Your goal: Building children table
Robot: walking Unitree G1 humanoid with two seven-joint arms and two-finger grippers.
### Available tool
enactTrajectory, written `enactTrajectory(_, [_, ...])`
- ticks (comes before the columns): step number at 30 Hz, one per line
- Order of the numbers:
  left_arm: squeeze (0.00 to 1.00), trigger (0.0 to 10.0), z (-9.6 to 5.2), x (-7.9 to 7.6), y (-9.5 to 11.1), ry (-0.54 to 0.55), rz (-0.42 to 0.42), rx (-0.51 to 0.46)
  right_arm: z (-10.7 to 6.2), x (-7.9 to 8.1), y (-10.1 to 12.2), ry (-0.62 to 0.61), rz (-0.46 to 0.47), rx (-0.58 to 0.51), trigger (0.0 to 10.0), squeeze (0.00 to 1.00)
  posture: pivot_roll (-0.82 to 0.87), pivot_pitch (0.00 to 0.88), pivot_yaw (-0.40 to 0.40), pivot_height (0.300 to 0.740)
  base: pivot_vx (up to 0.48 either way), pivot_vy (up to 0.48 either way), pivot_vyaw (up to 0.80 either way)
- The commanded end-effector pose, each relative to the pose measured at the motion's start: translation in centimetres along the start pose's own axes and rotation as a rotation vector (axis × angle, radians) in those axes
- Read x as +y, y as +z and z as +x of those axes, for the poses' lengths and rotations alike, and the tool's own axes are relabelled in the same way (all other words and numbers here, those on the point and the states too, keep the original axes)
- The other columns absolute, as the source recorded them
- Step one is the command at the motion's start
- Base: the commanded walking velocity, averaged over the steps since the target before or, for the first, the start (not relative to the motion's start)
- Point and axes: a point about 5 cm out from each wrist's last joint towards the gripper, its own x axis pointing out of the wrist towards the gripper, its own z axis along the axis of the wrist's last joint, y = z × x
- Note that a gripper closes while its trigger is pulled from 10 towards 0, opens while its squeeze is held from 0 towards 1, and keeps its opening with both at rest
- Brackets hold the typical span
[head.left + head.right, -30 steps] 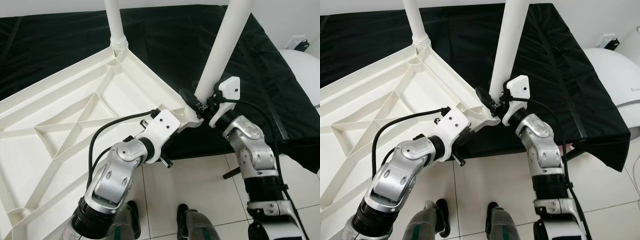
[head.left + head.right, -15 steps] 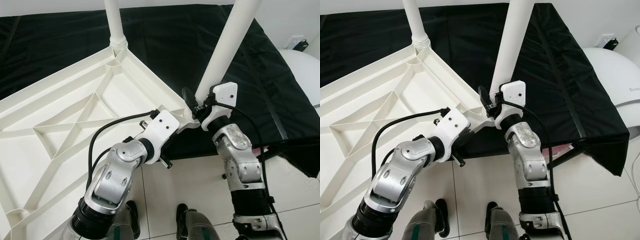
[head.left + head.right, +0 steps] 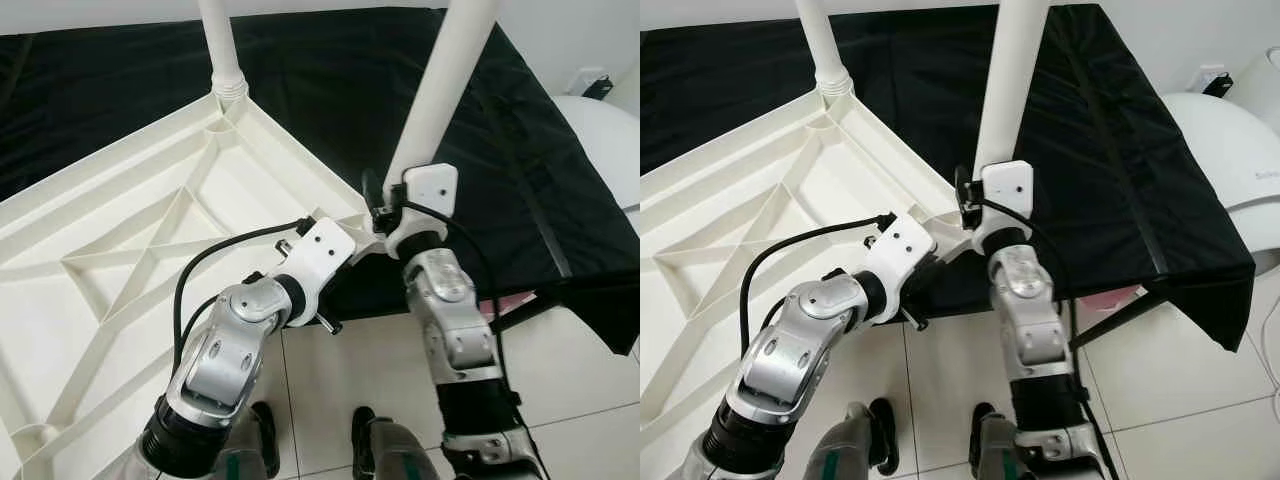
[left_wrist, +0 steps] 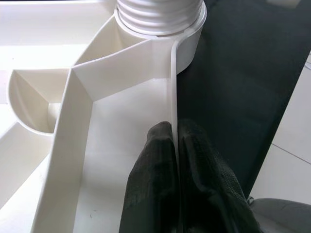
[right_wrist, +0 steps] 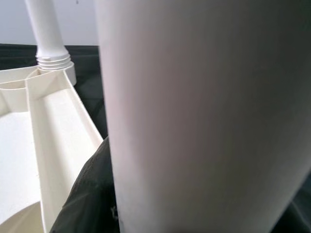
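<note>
Two legs stand up from the upturned tabletop [image 3: 110,230], which lies ribbed underside up on the black-covered surface [image 3: 330,90], its near corner overhanging the tiled floor [image 3: 380,370]. The far leg [image 3: 222,45] sits in its threaded collar at the far corner and looks seated. The near leg [image 3: 440,90] rises from the corner socket [image 4: 160,19] closest to the robot and leans slightly, so it is probably part way in and not yet screwed home.

The left gripper [image 4: 175,145] has its fingers [image 4: 150,165] clenched on the tabletop's thin rim wall, one on each side, just short of the socket; this steadies the top. The right gripper [image 3: 385,205] is at the foot of the near leg, its fingers wrapped around the shaft just above the collar, holding it.

By this showing, roughly half the legs are in place. Left to do, as a judgement: turn the near leg down tight, fit legs into the remaining corners, one empty socket [image 3: 25,435] showing at the near left, and then turn the table upright.
</note>
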Motion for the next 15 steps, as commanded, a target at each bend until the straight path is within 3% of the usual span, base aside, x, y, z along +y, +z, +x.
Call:
enactTrajectory(1, [0.0,10.0,-0.5,0.4,1.6,0.1,0.017,-0.079,-0.2,0.5,-1.2,0.005,-0.01,0.051,10.0,0.0,-0.11,0.252,-0.002,0.74,0.0,0.0,0.0])
enactTrajectory(10, [0.0,10.0,-0.4,0.4,1.7,0.103,0.015,-0.08,0.4,0.0,-2.5,-0.178,-0.022,0.113,10.0,0.0,-0.1,0.25,0.001,0.74,0.0,0.0,0.0])
enactTrajectory(15, [0.0,10.0,-0.4,0.4,1.7,0.102,0.014,-0.082,0.3,0.3,-2.8,-0.177,0.001,0.126,10.0,0.0,-0.1,0.248,0.001,0.74,0.0,0.0,0.0])
